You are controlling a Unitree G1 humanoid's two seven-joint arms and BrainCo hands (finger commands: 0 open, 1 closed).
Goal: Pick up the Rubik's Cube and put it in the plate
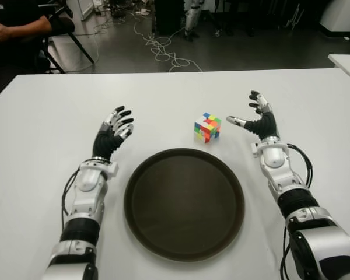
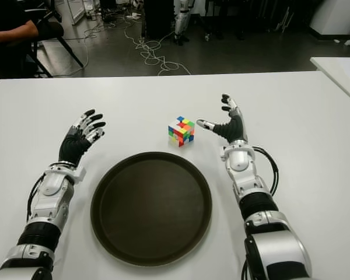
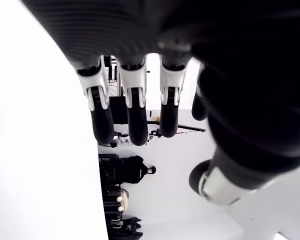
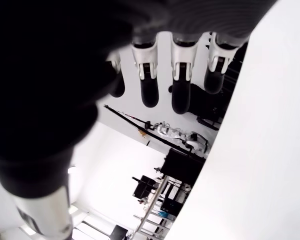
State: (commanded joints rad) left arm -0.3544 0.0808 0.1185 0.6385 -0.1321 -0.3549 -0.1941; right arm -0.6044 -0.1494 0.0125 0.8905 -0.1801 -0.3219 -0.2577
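Observation:
A multicoloured Rubik's Cube (image 1: 207, 128) stands on the white table (image 1: 46, 116), just beyond the far rim of a round dark brown plate (image 1: 184, 203) that holds nothing. My right hand (image 1: 254, 119) is a little to the right of the cube, fingers spread, its thumb pointing toward the cube without touching it. My left hand (image 1: 115, 127) shows to the left of the plate, fingers relaxed and holding nothing. Both wrist views show straight fingers (image 4: 181, 95) with nothing between them.
A second white table's corner (image 1: 347, 63) shows at the far right. A person's arm (image 1: 14, 28) and a chair are beyond the table's far left. Cables lie on the floor behind.

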